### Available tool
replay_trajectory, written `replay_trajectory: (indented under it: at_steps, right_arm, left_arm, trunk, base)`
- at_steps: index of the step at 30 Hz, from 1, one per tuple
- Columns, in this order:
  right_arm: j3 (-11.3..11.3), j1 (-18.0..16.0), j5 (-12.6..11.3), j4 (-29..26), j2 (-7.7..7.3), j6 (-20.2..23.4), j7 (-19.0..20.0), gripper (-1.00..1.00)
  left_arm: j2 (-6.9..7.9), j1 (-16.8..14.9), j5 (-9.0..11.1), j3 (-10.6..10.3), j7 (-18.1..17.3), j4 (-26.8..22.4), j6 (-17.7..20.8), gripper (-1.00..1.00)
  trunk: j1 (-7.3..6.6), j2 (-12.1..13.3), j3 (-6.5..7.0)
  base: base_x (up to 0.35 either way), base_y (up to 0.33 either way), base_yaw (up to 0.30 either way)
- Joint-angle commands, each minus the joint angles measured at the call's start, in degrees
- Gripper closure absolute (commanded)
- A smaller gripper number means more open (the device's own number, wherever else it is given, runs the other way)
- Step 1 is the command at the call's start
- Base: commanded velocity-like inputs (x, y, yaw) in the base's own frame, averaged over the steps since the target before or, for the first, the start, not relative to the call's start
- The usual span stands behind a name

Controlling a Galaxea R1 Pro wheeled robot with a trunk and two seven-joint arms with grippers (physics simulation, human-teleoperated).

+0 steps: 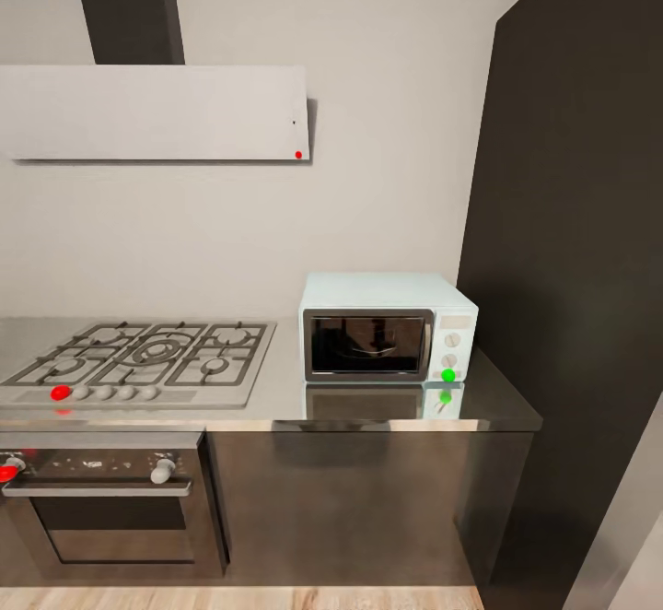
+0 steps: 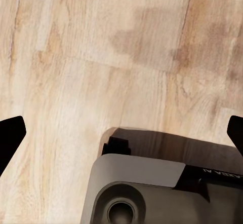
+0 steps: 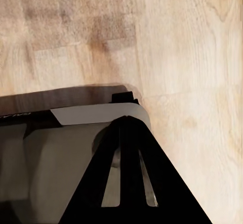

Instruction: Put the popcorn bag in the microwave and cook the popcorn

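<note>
Microwave on countertop, right of hob, oven beneath

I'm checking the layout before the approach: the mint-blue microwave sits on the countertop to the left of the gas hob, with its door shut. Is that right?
Not quite. In the head view the microwave sits on the countertop to the right of the gas hob, not the left. The rest holds: its dark glass door is shut.
</note>
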Motion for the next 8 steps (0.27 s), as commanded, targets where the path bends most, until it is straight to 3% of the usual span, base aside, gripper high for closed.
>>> replay_trajectory:
  at_steps: [1, 8]
  right_arm:
    - [-0.43, -0.06, 0.43, 0.14, -0.33, -0.35, 0.15, 1.00]
    - [-0.18, -0.06, 0.48, 0.14, -0.52, -0.29, 0.18, 1.00]
  left_arm:
    - [0.01, -0.05, 0.60, -0.46, -0.23, 0.07, -0.19, -1.00]
    - [0.01, -0.05, 0.60, -0.46, -0.21, 0.07, -0.19, -1.00]
  trunk:
    - [0.00, -0.05, -0.07]
    - [0.00, -0.05, -0.07]
  base:
    - [0.000, 0.000, 0.000]
    - [0.000, 0.000, 0.000]
